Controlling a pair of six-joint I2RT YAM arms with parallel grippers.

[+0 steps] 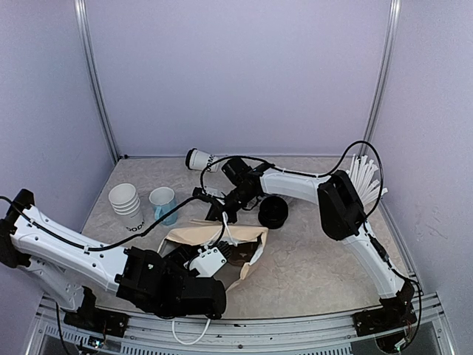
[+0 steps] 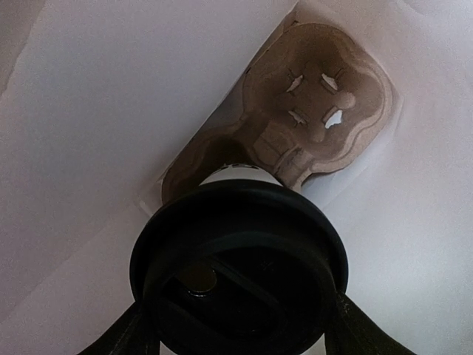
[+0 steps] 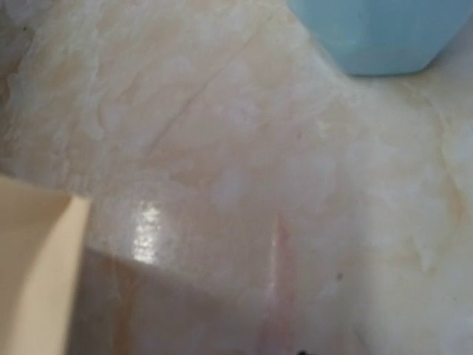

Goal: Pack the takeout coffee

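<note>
The takeout coffee (image 2: 236, 266), a white cup under a round black lid, hangs upright inside the paper bag (image 1: 214, 235). My left gripper (image 2: 240, 329) is shut on it, one dark finger on each side of the lid. From above, that gripper (image 1: 222, 257) reaches into the bag's mouth. Below the cup, on the bag's floor, lies a brown cardboard cup carrier (image 2: 318, 103). My right gripper (image 1: 220, 214) sits at the bag's far rim by its white handle. Its fingers do not show in its own wrist view, which is blurred tabletop and a cream bag edge (image 3: 37, 281).
A lone white cup (image 1: 198, 159) lies on its side at the back. A stack of white cups (image 1: 126, 205) and a light-blue mug (image 1: 164, 203) stand left of the bag. Black lids (image 1: 273, 213) are stacked on the bag's right. White sticks (image 1: 366, 177) fan out at the far right.
</note>
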